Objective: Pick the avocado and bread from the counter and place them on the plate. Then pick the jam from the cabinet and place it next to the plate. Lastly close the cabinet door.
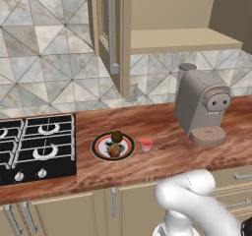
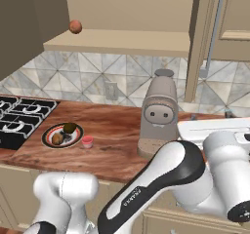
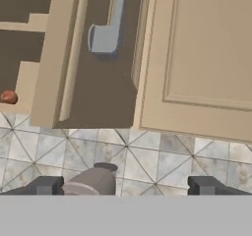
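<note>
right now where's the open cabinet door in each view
Left base view: cabinet door top centre, edge-on, left of the shelf.
Right base view: upper right, right of the shelf.
Hand view: upper left-centre, its silver handle toward the camera.
Shared landmark: the coffee machine below it.

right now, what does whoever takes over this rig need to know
Gripper: jaws open, holding nothing, facing the cabinet door and its handle.
Avocado and bread are on the plate on the counter.
Jam stands on the counter right beside the plate.
Done: all three placements.
Left: the cabinet is open; close its door.
</note>
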